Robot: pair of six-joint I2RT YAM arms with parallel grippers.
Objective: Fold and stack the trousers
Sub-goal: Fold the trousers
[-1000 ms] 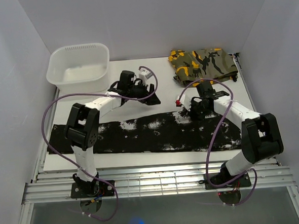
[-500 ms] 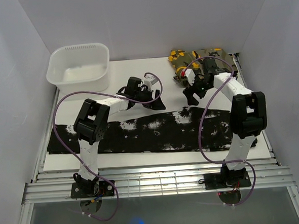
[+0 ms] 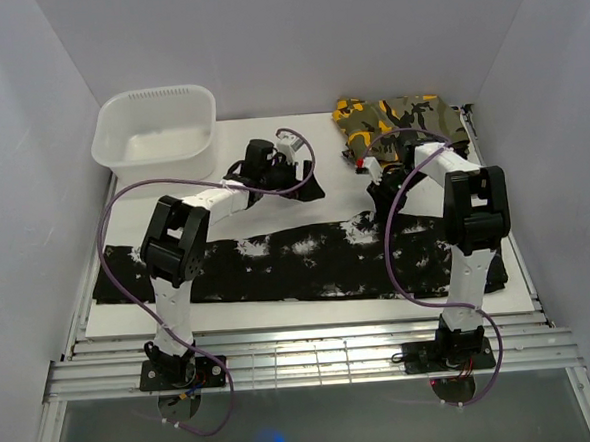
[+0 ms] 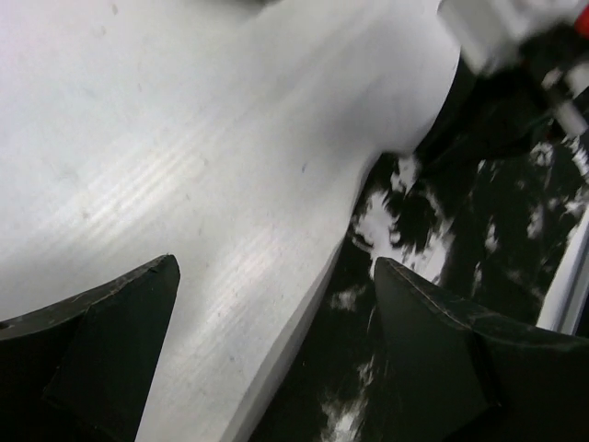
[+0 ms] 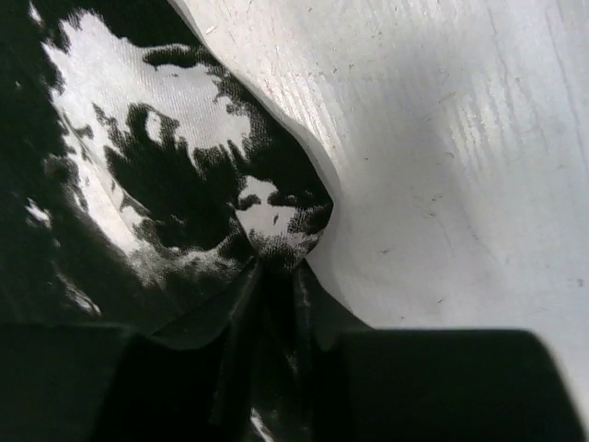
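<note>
The right gripper (image 5: pixel 273 281) is clamped on a small pucker of the trousers (image 5: pixel 138 166) at the bottom centre of its wrist view. Only the very edge of the cloth is caught, bunched into a peak between the jaws. That looks like the weak spot: so thin a bite could slip free once the cloth is lifted or dragged, and the fold would collapse.

The left gripper (image 4: pixel 276 267) stands wide open with nothing in it. Its fingers (image 4: pixel 110 331) sit at the lower corners of its view, with bare table (image 4: pixel 184 138) between them. The trousers' wavy edge also shows there, running from lower centre to upper right. If only one side pulls, the long band would likely skew or crease rather than fold square.

From overhead, the trousers lie as a long strip across the lower middle of the table, left to right. Both grippers are at its upper edge near the centre. A camouflage garment (image 3: pixel 399 119) sits at upper right and a white tub (image 3: pixel 154 134) at upper left.
</note>
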